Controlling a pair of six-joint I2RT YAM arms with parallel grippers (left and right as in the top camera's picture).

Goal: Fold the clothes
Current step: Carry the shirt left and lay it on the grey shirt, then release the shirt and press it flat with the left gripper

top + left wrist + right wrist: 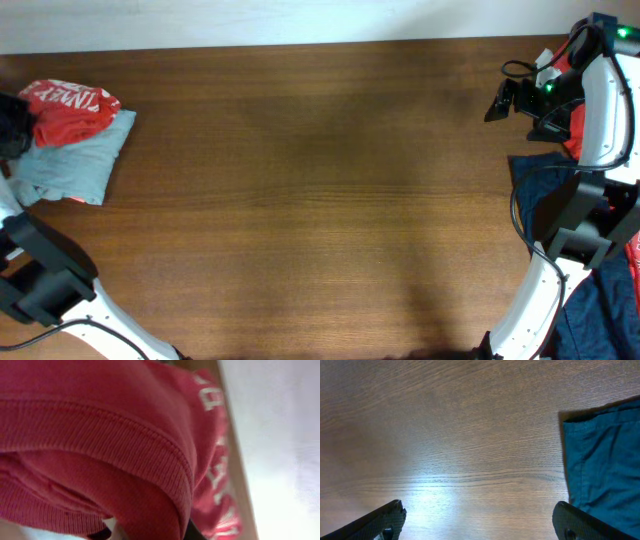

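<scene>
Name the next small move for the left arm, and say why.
Probably open the left pincer and let go of the red T-shirt: its wrist view is filled with red fabric, and the shirt lies crumpled on the grey-green garment near the edge.

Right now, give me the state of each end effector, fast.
Left end effector: closed on the red T-shirt, which fills its wrist view.
Right end effector: open, holding nothing, over the table.
</scene>
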